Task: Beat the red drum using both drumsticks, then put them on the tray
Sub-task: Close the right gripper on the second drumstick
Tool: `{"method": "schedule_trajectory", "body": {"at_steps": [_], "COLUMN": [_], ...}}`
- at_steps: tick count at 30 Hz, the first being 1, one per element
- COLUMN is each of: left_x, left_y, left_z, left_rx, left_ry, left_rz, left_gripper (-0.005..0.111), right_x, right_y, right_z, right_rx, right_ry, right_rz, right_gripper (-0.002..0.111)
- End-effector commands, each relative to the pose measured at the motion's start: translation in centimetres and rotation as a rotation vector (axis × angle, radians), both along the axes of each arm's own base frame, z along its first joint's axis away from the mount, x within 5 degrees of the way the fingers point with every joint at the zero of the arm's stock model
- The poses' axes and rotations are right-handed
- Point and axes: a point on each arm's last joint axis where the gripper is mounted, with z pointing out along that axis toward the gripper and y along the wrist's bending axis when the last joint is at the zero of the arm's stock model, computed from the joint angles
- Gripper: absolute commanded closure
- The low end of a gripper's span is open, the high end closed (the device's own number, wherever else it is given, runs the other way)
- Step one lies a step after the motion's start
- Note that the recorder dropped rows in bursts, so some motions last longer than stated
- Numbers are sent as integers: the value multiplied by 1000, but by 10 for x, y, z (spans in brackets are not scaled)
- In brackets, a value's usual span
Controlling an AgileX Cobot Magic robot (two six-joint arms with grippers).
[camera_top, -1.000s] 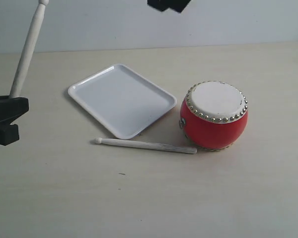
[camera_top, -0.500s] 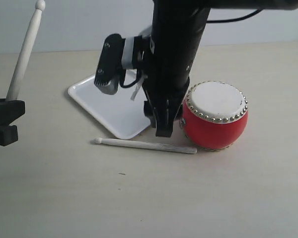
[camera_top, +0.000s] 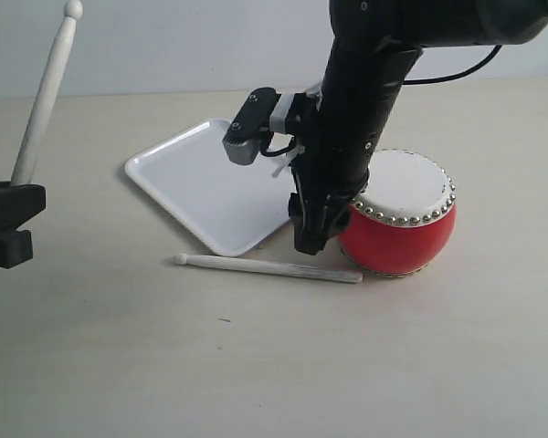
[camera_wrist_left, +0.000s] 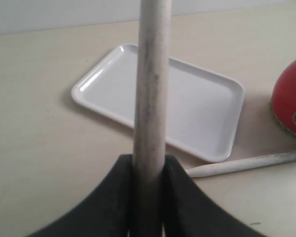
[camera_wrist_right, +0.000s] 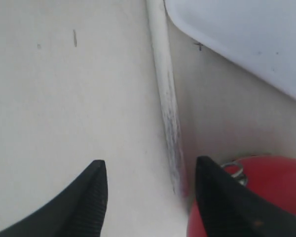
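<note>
The red drum [camera_top: 411, 233] stands right of the white tray [camera_top: 196, 178]; my right arm hides its left side. One drumstick [camera_top: 269, 267] lies on the table in front of the tray, its thick end against the drum's base. My right gripper [camera_top: 310, 243] hangs open just above that thick end, beside the drum. In the right wrist view the drumstick [camera_wrist_right: 166, 103] runs between the spread fingers of the gripper [camera_wrist_right: 151, 162], close to the finger next to the drum [camera_wrist_right: 271, 182]. My left gripper [camera_top: 7, 217] is shut on the other drumstick [camera_top: 42, 96], held upright at the far left.
The left wrist view shows the held drumstick [camera_wrist_left: 151, 84] in front of the tray [camera_wrist_left: 197, 106], with the lying stick [camera_wrist_left: 246, 164] and the drum's edge [camera_wrist_left: 290, 101] beyond. Bare beige table [camera_top: 256, 365] lies in front of everything.
My right arm has come down from above into view, to the stick's thick end by the drum. The left gripper sank slightly with its stick.
</note>
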Motion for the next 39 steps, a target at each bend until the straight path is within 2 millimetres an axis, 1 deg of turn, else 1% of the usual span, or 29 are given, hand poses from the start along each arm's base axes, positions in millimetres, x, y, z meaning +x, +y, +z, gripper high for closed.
{"method": "schedule_trajectory", "body": {"at_steps": [1, 8, 11, 16, 22, 27, 34, 39], "left_x": [0, 0, 0, 0, 0, 0, 0, 0], "left_y": [0, 0, 0, -1, -1, -1, -1, -1], "left_z": [1, 1, 1, 1, 1, 1, 1, 1], "left_rx": [-11, -11, -11, -12, -14, -15, -15, -15], "left_ry": [3, 3, 3, 2, 0, -1, -1, -1], "left_rz": [7, 7, 7, 5, 3, 1, 1, 1], "left_gripper": [107, 107, 107, 107, 107, 107, 107, 107], "right_x": [0, 5, 7, 11, 18, 19, 19, 19], "right_y": [3, 6, 7, 8, 3, 3, 4, 4], "right_z": [-8, -45, -55, -64, -75, -82, -87, -96], "right_rx": [8, -44, -53, -52, -126, -136, -139, -150], "right_ry": [23, 85, 92, 64, 14, 22, 25, 41], "right_rz": [16, 15, 12, 11, -3, -4, -4, -2], "right_gripper": [57, 57, 57, 57, 57, 57, 57, 57]}}
